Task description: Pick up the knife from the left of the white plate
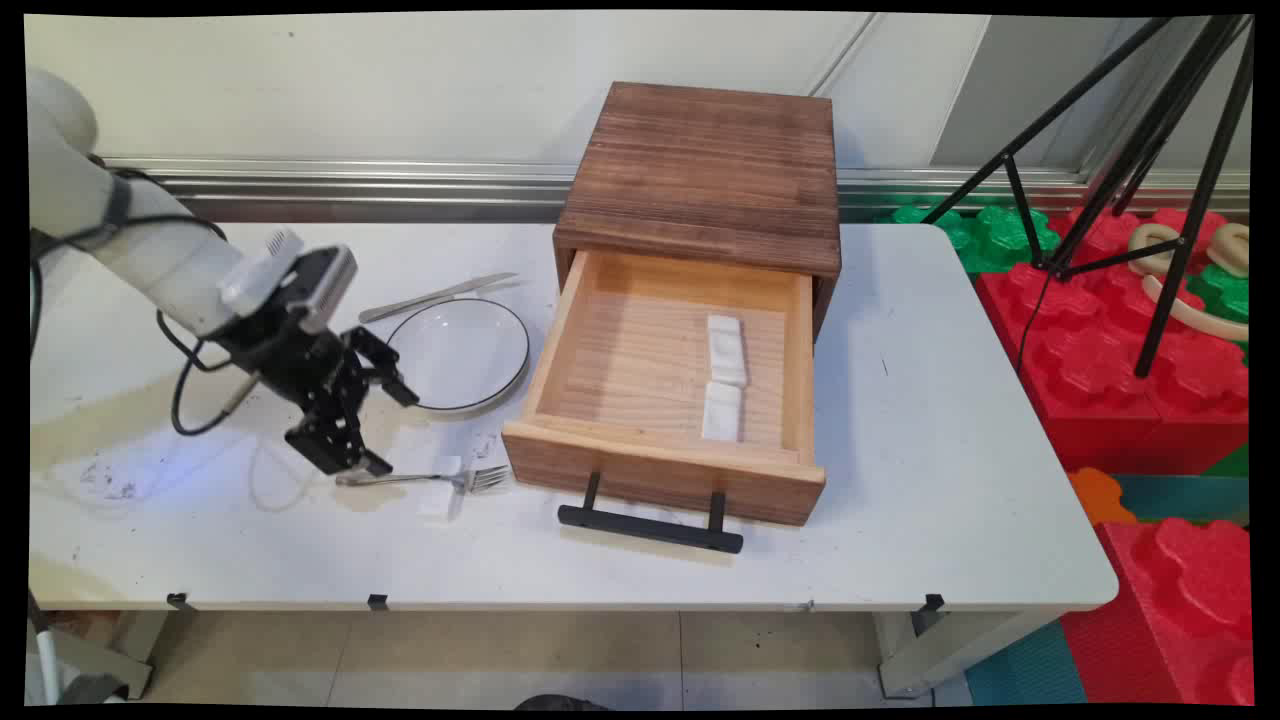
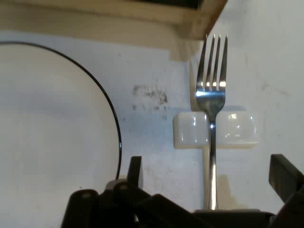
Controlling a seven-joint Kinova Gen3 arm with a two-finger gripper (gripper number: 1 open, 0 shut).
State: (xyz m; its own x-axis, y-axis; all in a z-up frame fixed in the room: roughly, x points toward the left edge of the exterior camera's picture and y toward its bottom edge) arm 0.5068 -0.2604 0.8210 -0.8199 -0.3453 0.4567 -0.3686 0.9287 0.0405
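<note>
My black gripper (image 1: 390,430) hangs open low over the table, just left of a silver fork (image 1: 430,478). The fork lies across a small white rest (image 1: 440,492), tines toward the wooden drawer (image 1: 650,470). In the hand view the fork (image 2: 212,95) runs up the middle, its handle passing between my two fingertips (image 2: 135,171), and the gripper (image 2: 209,175) grips nothing. The white rest (image 2: 232,129) sits under the fork's neck. A white plate (image 1: 522,345) with a dark rim lies just beyond the gripper; the plate (image 2: 47,118) fills the hand view's left.
A table knife (image 1: 435,296) lies behind the plate. The wooden box (image 1: 700,170) stands at centre with its drawer pulled out, black handle (image 1: 650,528) in front, and two white blocks (image 1: 727,350) inside. A black tripod (image 1: 1150,150) and red foam blocks (image 1: 1110,340) stand to the right.
</note>
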